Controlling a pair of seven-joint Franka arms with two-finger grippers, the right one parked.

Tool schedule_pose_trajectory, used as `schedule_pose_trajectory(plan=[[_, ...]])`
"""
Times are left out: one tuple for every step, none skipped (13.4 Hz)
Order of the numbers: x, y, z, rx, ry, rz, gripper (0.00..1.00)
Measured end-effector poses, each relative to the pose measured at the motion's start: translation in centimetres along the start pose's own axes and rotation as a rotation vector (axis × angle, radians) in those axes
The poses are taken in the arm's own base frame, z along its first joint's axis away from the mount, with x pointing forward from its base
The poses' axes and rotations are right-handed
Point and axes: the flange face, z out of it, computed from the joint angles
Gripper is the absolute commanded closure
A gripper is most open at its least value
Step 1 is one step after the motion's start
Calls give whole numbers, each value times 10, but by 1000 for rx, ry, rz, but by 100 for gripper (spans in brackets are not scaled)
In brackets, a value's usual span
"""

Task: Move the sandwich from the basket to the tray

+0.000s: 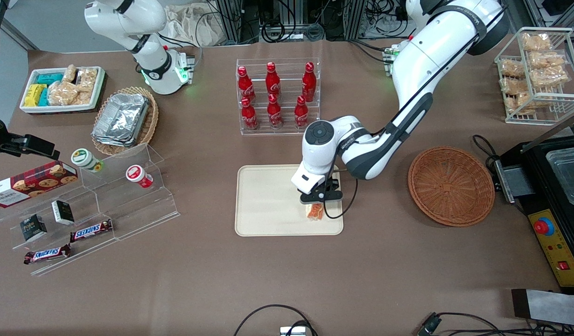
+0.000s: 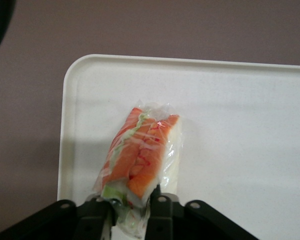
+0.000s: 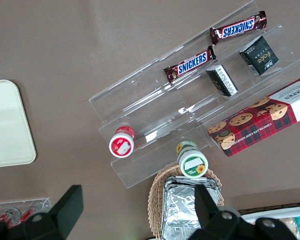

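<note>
The placing step is in hand: the sandwich (image 1: 314,211) has left the basket and is over the tray, but it is not yet let go.

Nearest the front camera, the sandwich sits at roughly the 4 o'clock part of the tray (image 1: 268,205), close to the tray's near rim and near the corner toward the working arm's end of the surface (image 1: 287,280). In the left wrist view the sandwich (image 2: 142,157) lies inside that rounded corner of the tray (image 2: 240,100), with its orange and green filling turned up toward the camera. Whether it already rests on the tray or hangs just above it cannot be told.

Directly above the sandwich is the gripper (image 1: 318,201). In the wrist view the gripper (image 2: 130,212) is clenched on one end of the wrapped wedge, one finger on each side of it.

Farther from the camera, at about 3 o'clock from the tray and well apart from it, the basket (image 1: 451,185) stands with nothing in it.

Next move, as judged: confirm the sandwich bears on the tray, spread the fingers to free the wrap, then lift the gripper straight up so the wrap does not drag or tip the wedge over the nearby rim.
</note>
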Motion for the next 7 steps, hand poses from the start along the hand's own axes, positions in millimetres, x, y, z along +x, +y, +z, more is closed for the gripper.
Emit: schedule_pose_trajectory(plan=[[2,0,-2,-3,3,-4,14],[6,1,-5,-9,10,-11,14],[13,2,-11,-18,22,-22,14],[21,2,-18,-28,37,-34,14],[30,2,-26,-37,51,-46,15],[38,1,-33,-41,61,-59,15],[46,0,-42,-45,65,-79,15]])
